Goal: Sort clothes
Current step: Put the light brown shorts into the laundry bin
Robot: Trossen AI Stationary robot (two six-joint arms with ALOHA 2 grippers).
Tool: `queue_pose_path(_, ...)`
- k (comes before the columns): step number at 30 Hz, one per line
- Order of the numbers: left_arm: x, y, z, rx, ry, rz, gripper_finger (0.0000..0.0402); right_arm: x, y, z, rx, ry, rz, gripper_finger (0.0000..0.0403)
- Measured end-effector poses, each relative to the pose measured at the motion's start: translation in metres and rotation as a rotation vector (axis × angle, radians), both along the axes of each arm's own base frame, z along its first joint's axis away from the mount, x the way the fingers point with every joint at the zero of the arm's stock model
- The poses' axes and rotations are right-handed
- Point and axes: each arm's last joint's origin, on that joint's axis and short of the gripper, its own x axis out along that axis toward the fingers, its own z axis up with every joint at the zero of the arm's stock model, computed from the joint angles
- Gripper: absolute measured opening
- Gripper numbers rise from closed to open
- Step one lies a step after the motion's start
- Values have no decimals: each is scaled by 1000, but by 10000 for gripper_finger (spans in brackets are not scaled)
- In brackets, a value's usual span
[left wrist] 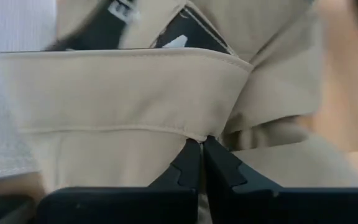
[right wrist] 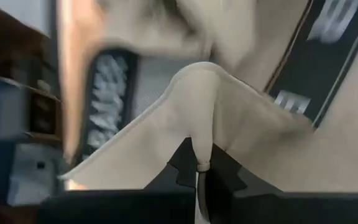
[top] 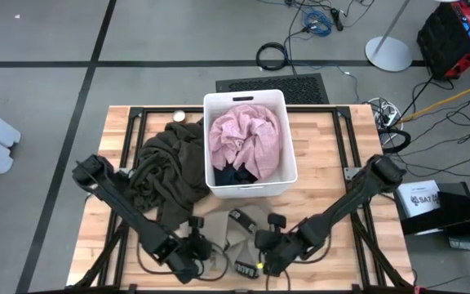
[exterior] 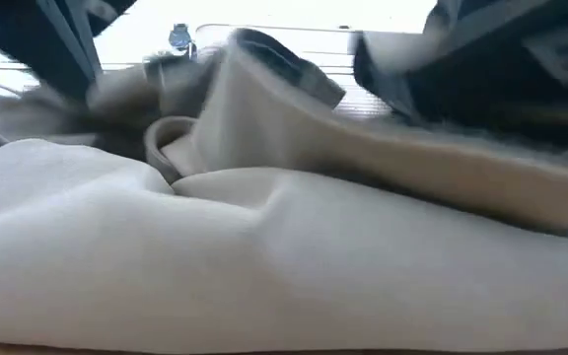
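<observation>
Both grippers are down at the table's near edge, left gripper (left wrist: 201, 163) and right gripper (right wrist: 197, 163) each pinched tight on the beige garment (top: 228, 231) (lettered waistband showing). Pink one (top: 245, 135) sits in the bin (top: 210, 147), olive one (top: 168, 167) beside it.

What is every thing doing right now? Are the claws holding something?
beige garment: crumpled at the table's near edge, pinched by both grippers
left gripper: shut on a beige hem
right gripper: shut on a beige fold
olive garment: heaped left of the bin
pink garment: piled inside the bin
white bin: upright, holding clothes
</observation>
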Motion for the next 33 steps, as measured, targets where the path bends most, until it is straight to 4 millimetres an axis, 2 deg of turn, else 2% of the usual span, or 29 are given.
queue_pose_path(4,8,3,-15,8,51,7,11,5,3,-28,-21,79,-31,5)
queue_pose_path(8,12,5,-23,-20,110,-8,11,7,7,-51,-7,168,-2,30)
queue_pose_path(14,14,9,-20,-45,108,17,23,10,6,-65,-10,207,-6,109)
queue_pose_path(20,12,10,-9,-60,83,5,83,12,9,-76,-15,228,6,208)
queue_pose_path(23,12,10,-9,-58,77,7,107,12,11,-87,10,288,42,238)
queue_pose_path(25,12,10,-9,-59,76,7,117,12,11,-92,16,307,43,231)
queue_pose_path(27,13,10,-10,-59,74,7,121,11,12,-92,11,311,31,195)
queue_pose_path(29,13,9,-10,-63,70,7,122,9,12,-88,12,314,23,135)
queue_pose_path(31,15,9,-9,-71,55,9,122,5,12,-80,30,318,34,59)
queue_pose_path(33,15,9,-9,-73,51,10,123,2,11,-72,46,328,51,18)
